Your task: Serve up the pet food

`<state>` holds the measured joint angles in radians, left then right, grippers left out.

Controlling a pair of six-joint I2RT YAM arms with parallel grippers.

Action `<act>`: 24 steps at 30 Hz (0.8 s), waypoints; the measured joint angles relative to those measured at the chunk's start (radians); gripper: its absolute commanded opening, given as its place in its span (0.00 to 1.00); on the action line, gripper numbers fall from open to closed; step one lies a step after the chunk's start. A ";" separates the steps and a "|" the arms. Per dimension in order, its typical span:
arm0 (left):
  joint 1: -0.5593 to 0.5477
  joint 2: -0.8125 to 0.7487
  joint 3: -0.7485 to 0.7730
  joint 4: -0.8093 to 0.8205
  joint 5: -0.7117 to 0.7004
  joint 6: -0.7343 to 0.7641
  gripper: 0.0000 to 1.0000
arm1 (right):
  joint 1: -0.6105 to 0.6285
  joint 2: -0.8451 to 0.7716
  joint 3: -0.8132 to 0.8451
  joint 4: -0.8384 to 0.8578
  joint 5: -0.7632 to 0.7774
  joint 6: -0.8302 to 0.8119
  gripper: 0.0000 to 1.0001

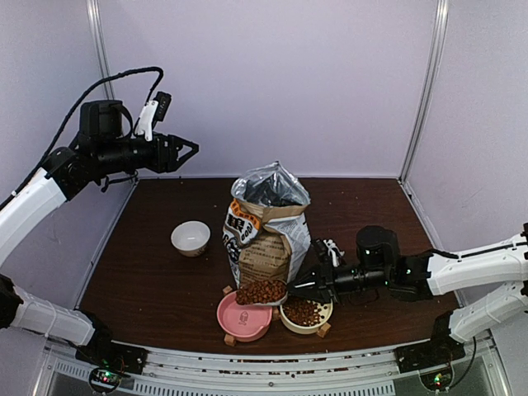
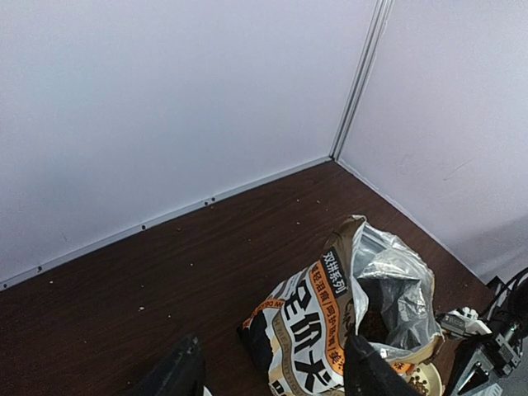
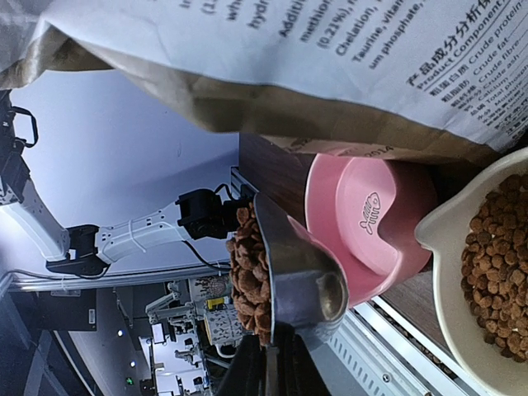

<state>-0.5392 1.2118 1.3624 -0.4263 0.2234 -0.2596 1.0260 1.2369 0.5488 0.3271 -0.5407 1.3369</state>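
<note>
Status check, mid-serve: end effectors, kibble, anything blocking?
Left end effector open, raised, empty. Right end effector shut on scoop. Kibble heaped in scoop, above pink bowl rim. Bag close behind.

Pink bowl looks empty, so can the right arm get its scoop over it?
Probably yes: the scoop of pet food in the right gripper hangs at the rim of the pink bowl, nothing between; the bag stands behind.
</note>
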 measured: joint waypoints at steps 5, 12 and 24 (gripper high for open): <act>0.001 0.000 0.000 0.000 0.000 0.008 0.61 | -0.001 0.016 0.000 -0.003 0.000 -0.016 0.00; 0.001 0.000 -0.001 -0.001 0.000 0.008 0.61 | -0.001 0.022 0.002 -0.070 0.000 -0.068 0.00; 0.001 0.006 -0.001 -0.001 0.000 0.008 0.61 | -0.001 0.031 0.063 -0.207 0.000 -0.148 0.00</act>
<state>-0.5381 1.2182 1.3613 -0.4271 0.2234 -0.2516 1.0252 1.2675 0.6121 0.1200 -0.5407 1.1893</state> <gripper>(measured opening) 0.609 0.099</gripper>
